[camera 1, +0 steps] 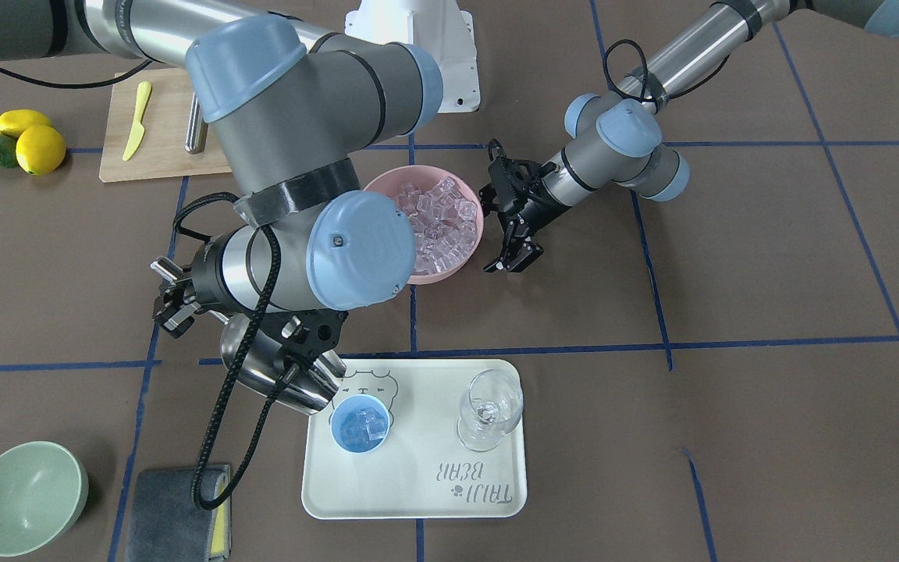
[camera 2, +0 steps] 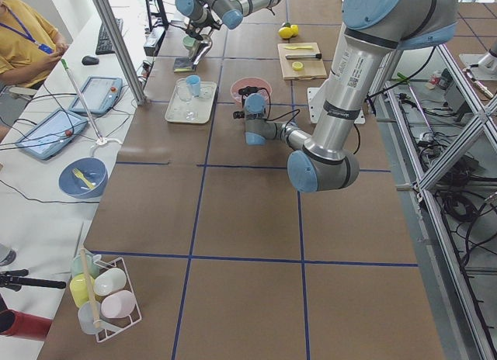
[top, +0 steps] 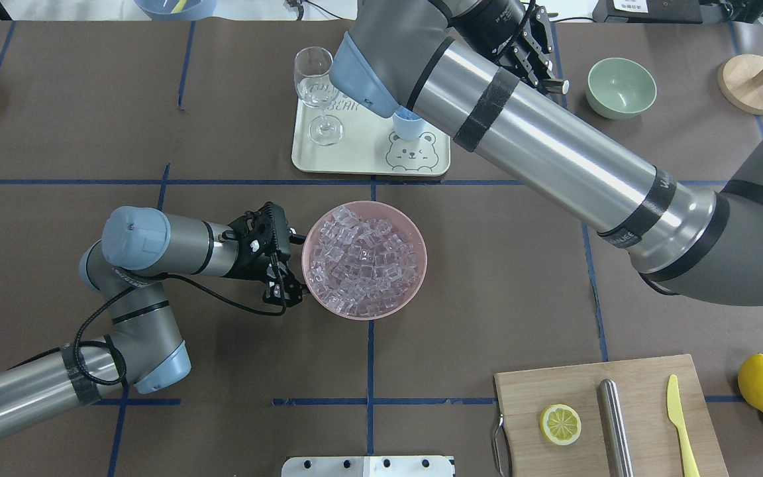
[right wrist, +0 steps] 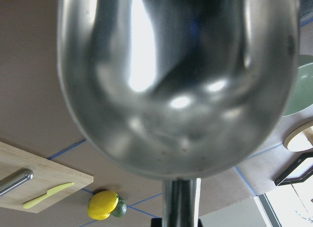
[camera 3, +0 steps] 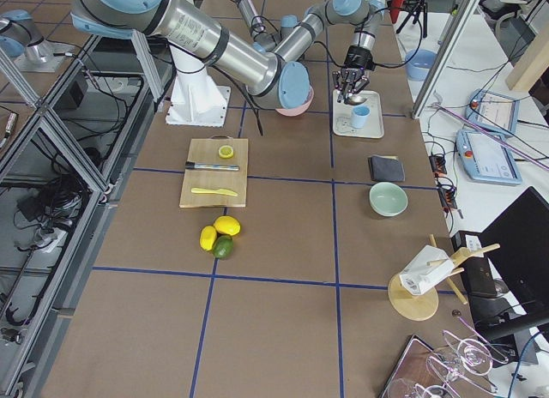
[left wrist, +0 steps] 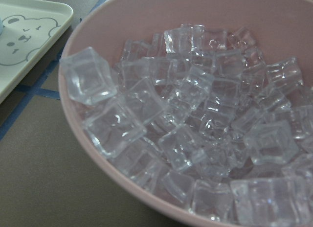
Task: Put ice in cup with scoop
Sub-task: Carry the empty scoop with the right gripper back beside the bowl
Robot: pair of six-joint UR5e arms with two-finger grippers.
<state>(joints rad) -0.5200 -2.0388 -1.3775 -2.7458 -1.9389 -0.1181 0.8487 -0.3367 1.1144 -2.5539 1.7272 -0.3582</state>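
Observation:
The light-blue cup (camera 1: pixel 358 422) stands on the cream tray (camera 1: pixel 418 484) with a few clear ice cubes (camera 1: pixel 361 425) in it. My right gripper (camera 1: pixel 310 337) is shut on the handle of the steel scoop (camera 1: pixel 274 373), tilted just beside and above the cup's rim. In the right wrist view the scoop's bowl (right wrist: pixel 176 85) looks empty. A pink bowl (top: pixel 414 228) holds many ice cubes (top: pixel 363 260). My left gripper (top: pixel 291 265) is open and empty, right beside the bowl's rim. The left wrist view shows the ice (left wrist: pixel 195 134) close up.
A clear wine glass (camera 1: pixel 488 410) stands on the tray next to the cup. A pale green bowl (camera 1: pixel 24 496) and a grey cloth (camera 1: pixel 172 511) lie beyond the tray. A cutting board (top: pixel 610 424) carries a lemon half, a steel cylinder and a yellow knife, with lemons (top: pixel 762 384) beside it.

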